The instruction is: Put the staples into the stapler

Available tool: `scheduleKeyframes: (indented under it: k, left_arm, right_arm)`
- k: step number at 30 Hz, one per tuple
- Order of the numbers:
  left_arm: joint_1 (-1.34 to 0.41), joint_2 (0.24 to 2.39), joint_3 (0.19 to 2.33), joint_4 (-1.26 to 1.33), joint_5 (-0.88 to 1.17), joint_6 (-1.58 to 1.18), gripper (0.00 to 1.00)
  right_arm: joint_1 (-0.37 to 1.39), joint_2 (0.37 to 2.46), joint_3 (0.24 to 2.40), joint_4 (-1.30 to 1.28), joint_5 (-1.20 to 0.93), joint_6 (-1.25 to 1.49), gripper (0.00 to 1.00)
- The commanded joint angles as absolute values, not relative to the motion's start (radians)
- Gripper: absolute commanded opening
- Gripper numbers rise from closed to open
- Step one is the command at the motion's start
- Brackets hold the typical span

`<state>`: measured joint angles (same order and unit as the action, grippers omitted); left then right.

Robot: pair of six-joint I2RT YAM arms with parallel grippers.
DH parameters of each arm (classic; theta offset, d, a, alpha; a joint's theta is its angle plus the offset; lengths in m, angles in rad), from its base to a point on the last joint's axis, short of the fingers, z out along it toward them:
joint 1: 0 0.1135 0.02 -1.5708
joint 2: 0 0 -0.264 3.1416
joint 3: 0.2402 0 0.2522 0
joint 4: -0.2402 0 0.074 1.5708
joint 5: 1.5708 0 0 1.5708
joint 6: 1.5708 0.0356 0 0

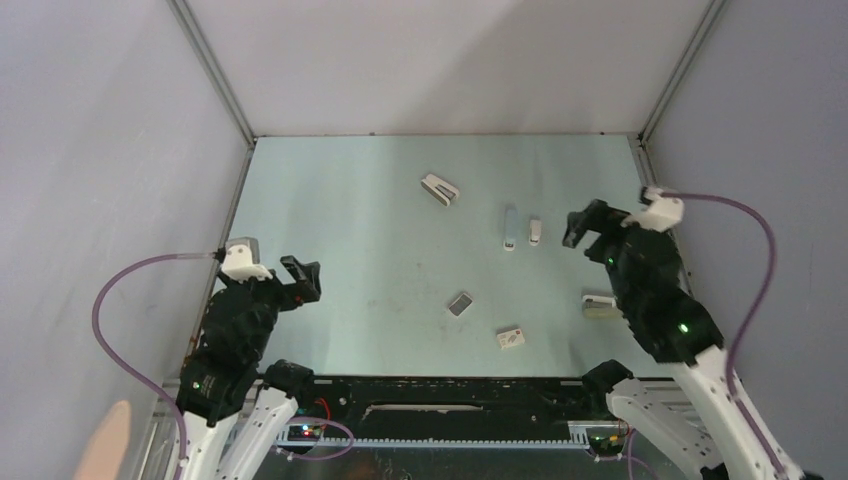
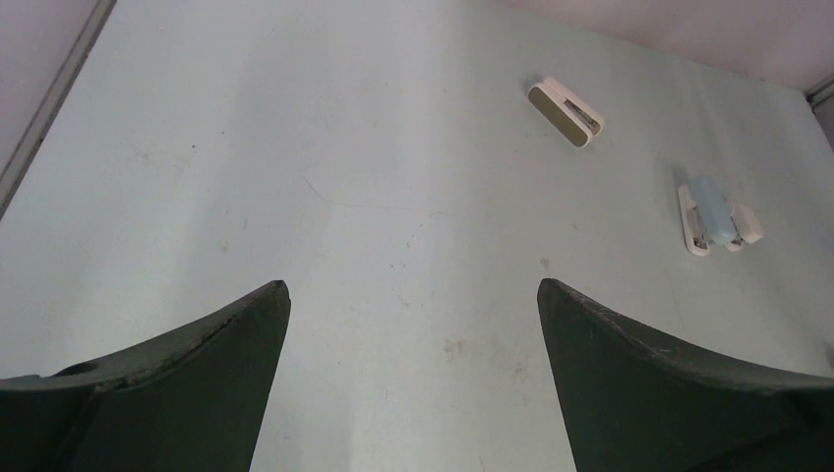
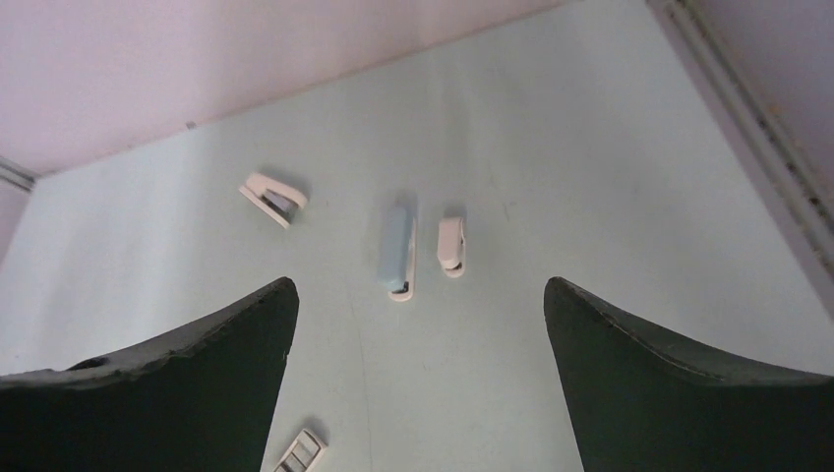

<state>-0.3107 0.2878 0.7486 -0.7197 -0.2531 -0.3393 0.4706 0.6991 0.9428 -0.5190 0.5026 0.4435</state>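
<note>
Pale grey-green with a white end, the stapler (image 1: 510, 228) lies flat on the surface (image 1: 350, 240), out ahead of the right gripper (image 1: 585, 225) and clear of it. In that gripper's wrist view it sits almost midway between the two dark fingers (image 3: 197, 374), lengthwise, pointing away. A small white stapler (image 1: 535, 232) lies just beside it, on the side nearer the right gripper. That gripper is spread wide with nothing between its fingers, touching neither stapler.

The staples (image 1: 460, 303), a small grey block, lie apart from the right gripper, closer to the arm bases and off toward the left arm, roughly between the two grippers. A little white box with a red mark (image 1: 511, 338) lies near them.

The left gripper (image 1: 303, 278) hangs well apart from all of this, released wide and empty. From it the stapler shows far off to the right, and a white wedge-shaped stapler (image 2: 565, 111) lies farther ahead.
</note>
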Motion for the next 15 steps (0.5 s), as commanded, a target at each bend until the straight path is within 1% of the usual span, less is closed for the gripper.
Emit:
scheduleKeyframes:
  k: [1, 8, 11, 15]
  left_arm:
    - [-0.301, 0.260, 0.817, -0.702, -0.293, -0.319, 1.00]
    - [-0.301, 0.188, 0.911, -0.663, -0.357, -0.264, 1.00]
    - [-0.301, 0.132, 0.894, -0.602, -0.381, -0.249, 1.00]
    - [-0.302, 0.037, 0.817, -0.498, -0.425, -0.242, 1.00]
  right_arm:
    - [0.467, 0.535, 0.940, -0.613, 0.572, 0.399, 0.98]
    - [0.467, 0.323, 0.943, -0.673, 0.610, 0.345, 0.99]
    - [0.467, 0.254, 0.943, -0.703, 0.649, 0.335, 0.99]
    - [0.468, 0.180, 0.937, -0.716, 0.699, 0.325, 0.99]
